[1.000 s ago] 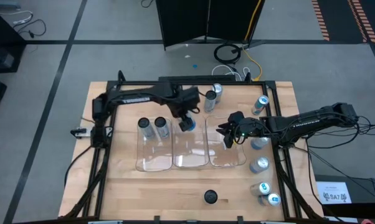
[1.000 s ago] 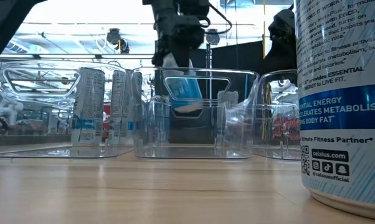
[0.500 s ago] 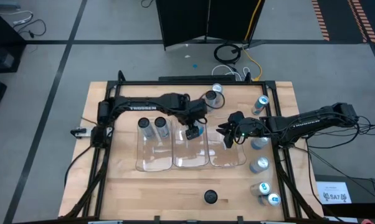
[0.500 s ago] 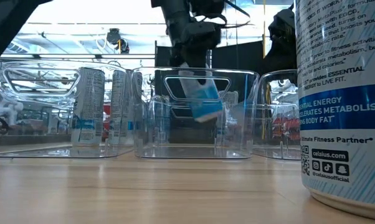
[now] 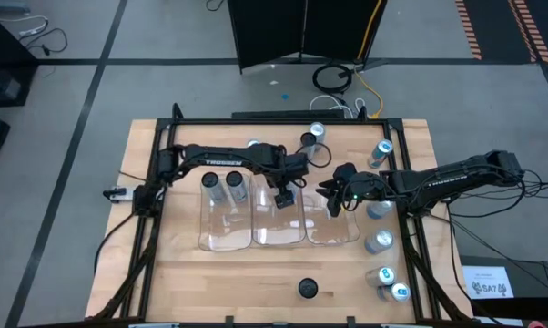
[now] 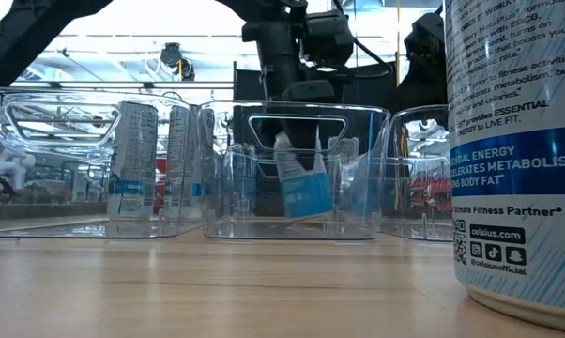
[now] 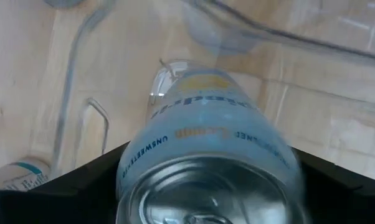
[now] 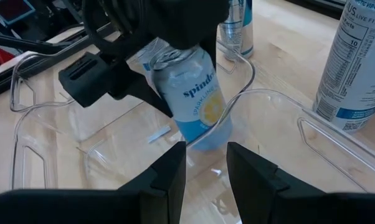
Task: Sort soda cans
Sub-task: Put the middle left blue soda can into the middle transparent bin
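Note:
My left gripper reaches over the middle clear tray, shut on a white and blue soda can that sits tilted inside the tray. The right wrist view shows the same can under that gripper. My right gripper is open and hovers over the right tray, just right of the held can and touching nothing. Two silver cans stand upright in the left tray. My left gripper pinches the can's side wall near its top end, one finger on each side. The fingers come from above, slanting down. The can is tilted, its lower end down near the middle tray's floor; I cannot tell whether it touches.
Three cans stand near the table's far edge. Several blue-topped cans line the right edge beside the right arm. A dark-topped can stands near the near edge, and a big can fills the low view's right.
My left gripper has moved toward the table's right and near edges and then down, carrying the can from above the middle tray's far rim down into that tray. The can has stayed tilted in the hold. My right gripper has kept still.

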Robot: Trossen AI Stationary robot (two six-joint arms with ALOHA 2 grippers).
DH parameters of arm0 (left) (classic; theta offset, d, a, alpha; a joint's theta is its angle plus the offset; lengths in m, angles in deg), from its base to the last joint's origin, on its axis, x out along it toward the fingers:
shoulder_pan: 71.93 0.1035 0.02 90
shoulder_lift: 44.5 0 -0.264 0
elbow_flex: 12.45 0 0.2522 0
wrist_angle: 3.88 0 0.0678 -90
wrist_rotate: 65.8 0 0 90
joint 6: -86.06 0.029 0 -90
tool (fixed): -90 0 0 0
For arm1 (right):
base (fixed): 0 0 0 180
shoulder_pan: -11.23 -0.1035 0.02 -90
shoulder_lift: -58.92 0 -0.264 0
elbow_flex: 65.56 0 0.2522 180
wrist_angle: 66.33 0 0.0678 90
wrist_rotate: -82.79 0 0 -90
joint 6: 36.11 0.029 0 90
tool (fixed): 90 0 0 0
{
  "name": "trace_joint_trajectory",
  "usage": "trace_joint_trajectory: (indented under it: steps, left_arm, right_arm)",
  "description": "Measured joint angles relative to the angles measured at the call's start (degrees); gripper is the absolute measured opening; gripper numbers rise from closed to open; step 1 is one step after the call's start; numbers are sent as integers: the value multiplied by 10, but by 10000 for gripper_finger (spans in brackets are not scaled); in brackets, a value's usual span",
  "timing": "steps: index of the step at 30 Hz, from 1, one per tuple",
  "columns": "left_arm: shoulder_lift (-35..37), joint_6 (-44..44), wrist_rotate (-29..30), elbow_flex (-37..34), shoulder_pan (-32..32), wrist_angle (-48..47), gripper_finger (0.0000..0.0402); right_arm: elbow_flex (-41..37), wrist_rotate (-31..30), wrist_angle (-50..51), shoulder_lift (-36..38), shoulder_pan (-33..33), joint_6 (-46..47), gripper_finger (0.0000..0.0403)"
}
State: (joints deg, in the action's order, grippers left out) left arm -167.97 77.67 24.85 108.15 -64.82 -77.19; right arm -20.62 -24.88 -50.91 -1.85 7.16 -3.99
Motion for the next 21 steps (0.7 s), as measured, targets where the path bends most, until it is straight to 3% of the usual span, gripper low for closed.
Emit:
trace_joint_trajectory:
  steps: [7,21]
  left_arm:
    - [3,-2,29,2,0,3,361]
    - [30,-3,29,1,-1,-32,363]
  right_arm:
    - [0,0,0,0,0,0,107]
    - [0,0,0,0,0,1,107]
